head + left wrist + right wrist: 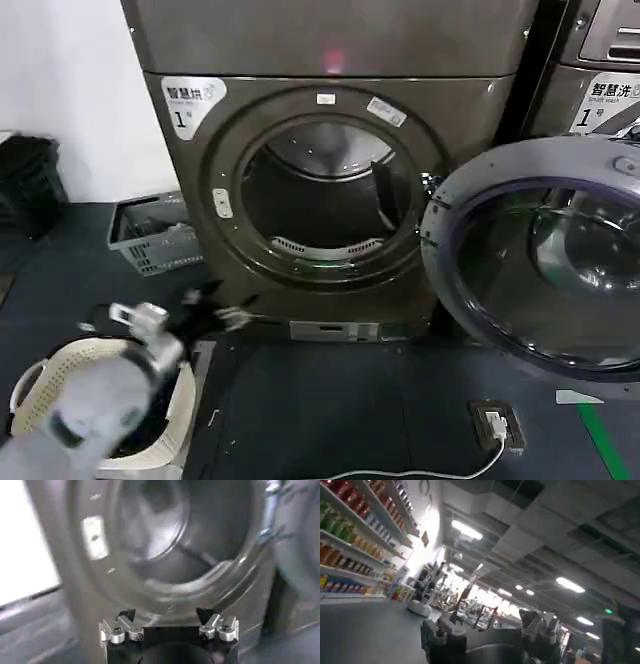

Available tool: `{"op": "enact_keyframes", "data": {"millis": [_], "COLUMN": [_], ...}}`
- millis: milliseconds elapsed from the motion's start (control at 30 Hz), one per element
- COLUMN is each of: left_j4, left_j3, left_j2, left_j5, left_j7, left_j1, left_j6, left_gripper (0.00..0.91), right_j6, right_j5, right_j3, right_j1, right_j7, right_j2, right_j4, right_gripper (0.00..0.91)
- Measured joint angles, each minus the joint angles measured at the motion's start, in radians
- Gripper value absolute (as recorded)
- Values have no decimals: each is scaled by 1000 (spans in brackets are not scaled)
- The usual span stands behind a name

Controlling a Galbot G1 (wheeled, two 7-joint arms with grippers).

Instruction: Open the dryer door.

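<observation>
Dryer point(200, 200) body: smooth grey-brown metal, semi-gloss. Door point(540, 265): glossy glass, plastic rim. Basket point(150, 235): grey plastic.

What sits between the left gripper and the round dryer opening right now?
Nothing: in the head view the left gripper, fingers apart and empty, has bare dark floor and the dryer's front panel before the round opening.

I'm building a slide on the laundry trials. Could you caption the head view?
Dryer door swung fully open to the right, drum exposed; left pincer open, low before the machine.
</observation>
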Motion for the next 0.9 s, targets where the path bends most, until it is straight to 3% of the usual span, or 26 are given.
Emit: {"op": "enact_keyframes", "data": {"millis": [167, 500, 700, 900], "left_j4": [96, 289, 367, 387], "left_j3": [-1, 34, 16, -14], "left_j2": [126, 343, 418, 488], "left_j5": [-274, -678, -817, -1072], "left_j7": [-91, -163, -239, -416], "left_j1": [-76, -197, -174, -114], "left_j6": [92, 93, 93, 92], "left_gripper": [907, 907, 907, 907], "right_j6": [20, 27, 34, 37], "right_j5": [-14, -17, -16, -16], "right_j3": [-44, -105, -102, -104], "right_j1": [14, 29, 23, 26], "right_j7": [0, 0, 1, 1], "right_j2": [0, 0, 0, 0], "right_j4": [-20, -49, -77, -92], "right_gripper": [907, 907, 907, 907]}}
